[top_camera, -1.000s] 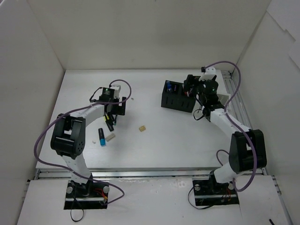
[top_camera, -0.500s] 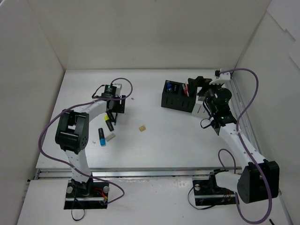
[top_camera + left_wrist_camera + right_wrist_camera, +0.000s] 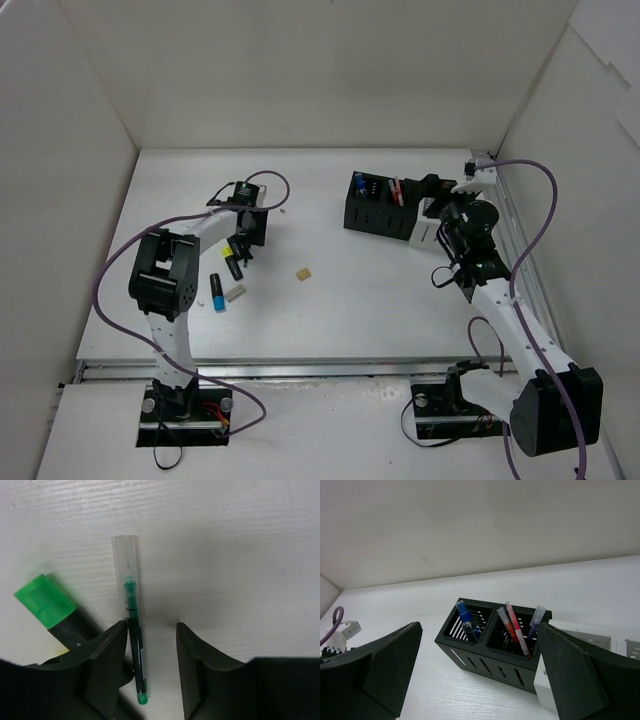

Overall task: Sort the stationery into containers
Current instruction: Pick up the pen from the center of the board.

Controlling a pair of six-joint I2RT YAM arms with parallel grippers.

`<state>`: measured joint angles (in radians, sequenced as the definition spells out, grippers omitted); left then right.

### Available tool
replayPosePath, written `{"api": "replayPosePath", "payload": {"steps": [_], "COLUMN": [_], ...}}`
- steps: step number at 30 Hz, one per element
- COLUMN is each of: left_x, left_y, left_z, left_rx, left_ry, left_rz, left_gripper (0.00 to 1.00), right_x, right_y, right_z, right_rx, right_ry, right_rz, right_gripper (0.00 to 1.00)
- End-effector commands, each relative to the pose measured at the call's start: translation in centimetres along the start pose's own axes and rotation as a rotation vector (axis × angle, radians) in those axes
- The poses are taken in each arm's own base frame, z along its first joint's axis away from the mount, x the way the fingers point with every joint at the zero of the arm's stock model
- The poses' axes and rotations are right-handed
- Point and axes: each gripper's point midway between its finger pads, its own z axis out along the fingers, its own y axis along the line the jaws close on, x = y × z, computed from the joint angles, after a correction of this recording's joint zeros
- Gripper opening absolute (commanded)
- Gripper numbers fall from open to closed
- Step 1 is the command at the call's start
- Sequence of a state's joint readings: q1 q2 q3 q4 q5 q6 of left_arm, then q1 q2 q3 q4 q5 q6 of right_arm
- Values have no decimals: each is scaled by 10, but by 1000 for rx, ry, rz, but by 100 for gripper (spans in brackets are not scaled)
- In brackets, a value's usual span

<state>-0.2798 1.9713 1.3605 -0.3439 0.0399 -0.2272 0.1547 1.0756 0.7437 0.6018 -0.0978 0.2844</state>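
Pick-up step: left claw (image 3: 150, 627), open and empty, hung over clear pen (image 3: 131, 605) lying at gap's 9 o'clock; centring, then closing, seemed needed. Right claw (image 3: 478, 630) gaped empty.

Pens (image 3: 516, 628) tilted inside black slatted organizer (image 3: 485, 665)

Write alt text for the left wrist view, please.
A thin clear pen with green ink lies on the white table between the fingers of the open left gripper, close to one finger. A stubby green-capped black highlighter lies beside it.
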Motion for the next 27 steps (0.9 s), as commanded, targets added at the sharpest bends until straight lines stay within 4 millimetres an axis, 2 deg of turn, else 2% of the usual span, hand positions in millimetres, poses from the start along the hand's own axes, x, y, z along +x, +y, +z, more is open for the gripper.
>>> {"api": "replayPosePath", "payload": {"steps": [1,3,5,7,8,10,14,17,18,20,21,23,24,25,26,27], "left_x": [-13,-9,-5,-5,-4,-11,-25,-36,-42,-42,-40,-45,-38,-39,-39,-34], "left_y": [-9,-8,-13,-17,-21,-31,-47,-70,-84,-97,-105,-110,-117,-120,-121,-127], "left_z": [-18,-19,-19,-22,-22,-31,-54,-84,-105,-120,-135,-155,-159,-163,-171,-173], "left_rx": [-12,-18,-11,-2,3,26,70,147,206,263,309,355,391,408,427,449], "left_ry": [-27,-21,-15,-27,-29,-65,-140,-232,-286,-346,-378,-432,-431,-446,-467,-463], "left_rz": [-4,-4,10,23,34,62,101,144,164,192,206,206,215,215,218,225], "left_gripper": [39,33,23,10,0,0,0,0,0,0,0,0,0,0,0,0], "right_x": [-25,-24,-22,-18,-15,-14,3,18,30,36,48,50,59,54,58,67], "right_y": [6,5,6,14,19,25,44,77,88,97,107,125,129,134,145,150], "right_z": [-6,-8,-10,-12,-14,-18,-31,-40,-40,-37,-35,-32,-27,-21,-20,-15], "right_rx": [-14,-9,-15,-54,-80,-107,-173,-281,-317,-325,-344,-383,-383,-379,-397,-397], "right_ry": [-81,-76,-63,-39,-16,2,77,134,173,198,231,220,244,226,240,264], "right_rz": [14,14,20,27,37,55,62,65,67,87,112,154,187,199,202,203], "right_gripper": [98,98,98,98,98,98,98,98,98,98,98,98,98,98,98,98]}}
